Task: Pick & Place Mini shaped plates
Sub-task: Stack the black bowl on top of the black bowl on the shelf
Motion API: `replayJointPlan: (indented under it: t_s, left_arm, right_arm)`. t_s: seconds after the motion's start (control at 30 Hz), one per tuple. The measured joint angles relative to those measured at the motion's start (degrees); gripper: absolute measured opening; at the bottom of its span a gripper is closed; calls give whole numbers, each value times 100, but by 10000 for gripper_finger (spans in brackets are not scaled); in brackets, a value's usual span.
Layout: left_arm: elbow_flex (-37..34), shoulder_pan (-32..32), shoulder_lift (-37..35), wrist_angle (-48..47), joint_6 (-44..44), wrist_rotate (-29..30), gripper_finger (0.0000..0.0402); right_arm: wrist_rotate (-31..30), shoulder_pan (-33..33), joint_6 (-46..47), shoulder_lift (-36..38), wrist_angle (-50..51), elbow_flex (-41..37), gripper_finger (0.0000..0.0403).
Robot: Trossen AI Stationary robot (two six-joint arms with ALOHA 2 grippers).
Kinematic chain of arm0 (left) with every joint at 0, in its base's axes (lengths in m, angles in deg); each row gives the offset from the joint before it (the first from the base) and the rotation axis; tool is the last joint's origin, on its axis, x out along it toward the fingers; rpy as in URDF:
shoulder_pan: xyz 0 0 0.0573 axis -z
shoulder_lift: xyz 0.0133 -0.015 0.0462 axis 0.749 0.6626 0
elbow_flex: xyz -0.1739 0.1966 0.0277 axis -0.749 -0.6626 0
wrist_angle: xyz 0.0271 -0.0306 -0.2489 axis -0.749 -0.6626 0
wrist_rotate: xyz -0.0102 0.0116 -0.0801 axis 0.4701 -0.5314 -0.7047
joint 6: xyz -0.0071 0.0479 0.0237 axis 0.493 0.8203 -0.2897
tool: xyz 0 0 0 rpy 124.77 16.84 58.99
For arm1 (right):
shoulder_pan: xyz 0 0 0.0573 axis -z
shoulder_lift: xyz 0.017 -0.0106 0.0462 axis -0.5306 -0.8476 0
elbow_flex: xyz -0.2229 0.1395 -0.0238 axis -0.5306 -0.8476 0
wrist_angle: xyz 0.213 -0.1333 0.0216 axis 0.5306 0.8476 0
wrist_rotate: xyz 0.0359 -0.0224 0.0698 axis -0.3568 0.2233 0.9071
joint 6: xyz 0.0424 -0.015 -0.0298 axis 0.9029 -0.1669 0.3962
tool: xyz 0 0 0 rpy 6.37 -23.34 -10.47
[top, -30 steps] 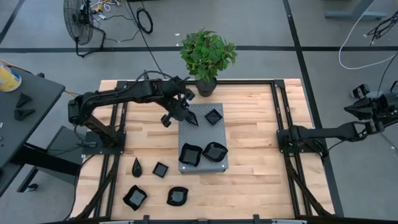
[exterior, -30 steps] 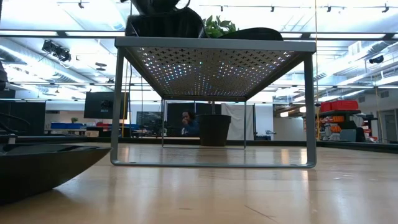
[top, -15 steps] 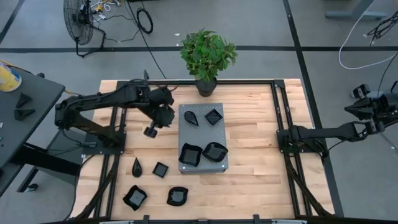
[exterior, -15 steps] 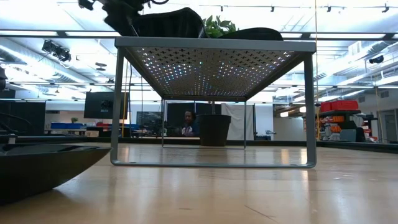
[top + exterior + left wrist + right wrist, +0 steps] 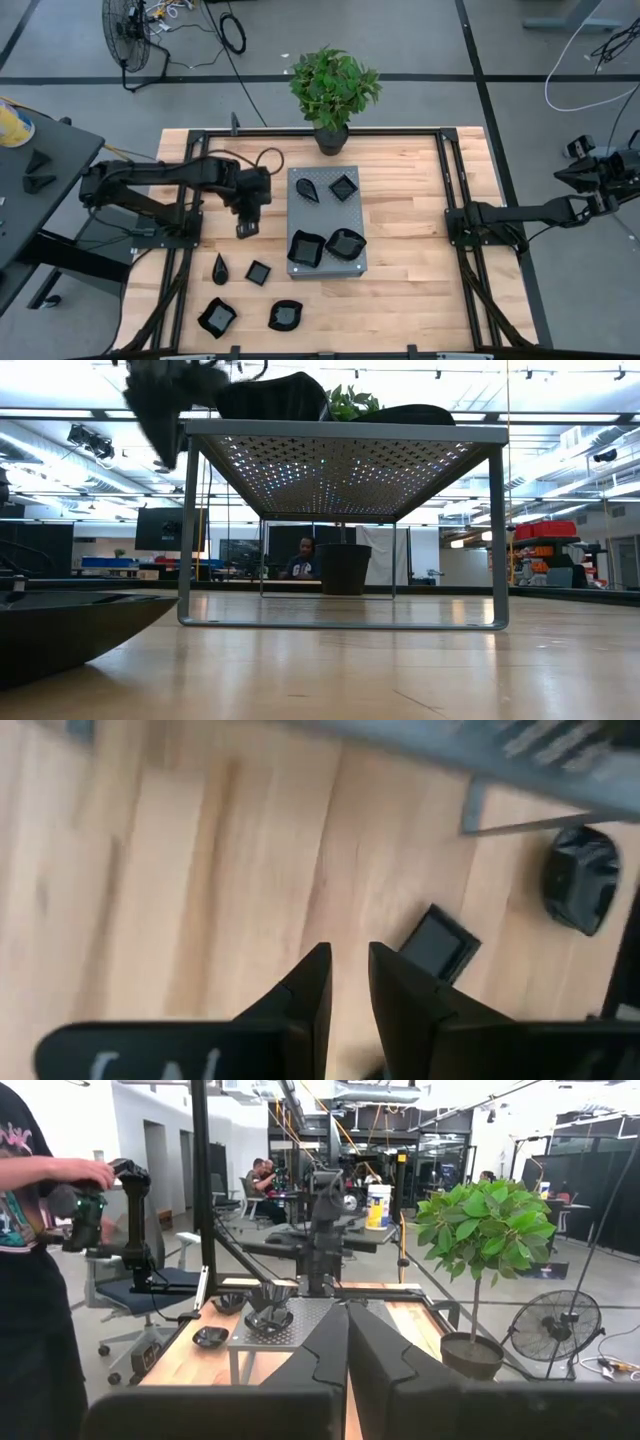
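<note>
Mini shaped plates (image 5: 304, 248) are split between two places: four are seen on the grey perforated stand (image 5: 326, 223) at mid-counter (image 5: 410, 240), four more on bare wood toward seven o'clock. The left gripper (image 5: 245, 228) is held over the wood just beside the stand's nine o'clock edge, fingers slightly apart and empty. The right gripper (image 5: 347, 1342) is parked off the three o'clock side, fingers together

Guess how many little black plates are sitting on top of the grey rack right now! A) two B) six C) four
C: the high view shows four black plates on the grey rack: a teardrop plate, a small square plate, and two bigger plates at the near end.
</note>
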Motion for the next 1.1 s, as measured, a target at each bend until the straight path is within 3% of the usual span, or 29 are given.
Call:
replayJointPlan:
  t_s: [0.33, 0.7, 0.93, 1.1]
  left_arm:
    - [-1262, 600, -495, 713, -1584, 56, 132]
    - [-1759, 1681, -560, 750, -3354, 47, 210]
    - [-2027, 2244, -560, 981, -5251, 507, 214]
    - [-2199, 2584, -520, 1721, -6331, 592, 206]
  right_arm:
    - [-2, -1, 0, 0, 4, 2, 16]
    - [-2, -2, 0, 0, -15, 2, 16]
    - [-1, -1, 0, 0, -15, 2, 16]
    - [-1, 0, 0, 0, -15, 0, 16]
